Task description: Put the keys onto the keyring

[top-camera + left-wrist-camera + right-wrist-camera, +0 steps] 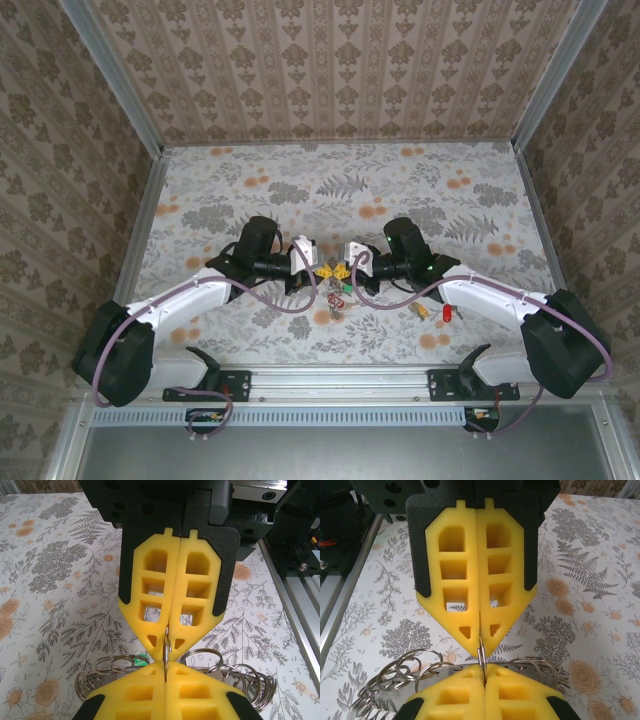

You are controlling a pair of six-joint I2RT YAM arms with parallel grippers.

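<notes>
My two grippers meet tip to tip above the middle of the table, the left gripper (323, 271) and the right gripper (342, 271), both shut. Between them a thin silvery loop of the keyring (165, 651) stands edge-on, pinched by my left gripper (165, 672) from the left and by the right gripper (168, 636) from the right. The right wrist view has the same loop (481, 655) clamped in the right gripper (483, 674) and the left gripper (480, 641). Coiled rings (400, 672) fan out behind. A green key head (134, 661) peeks through the coils. A yellow key (422, 312) and a red key (446, 311) lie on the table.
The flowered tablecloth (340, 190) stretches away behind the grippers. An aluminium rail (340, 380) runs along the near edge with both arm bases on it. Patterned walls (340, 70) close in the back and sides.
</notes>
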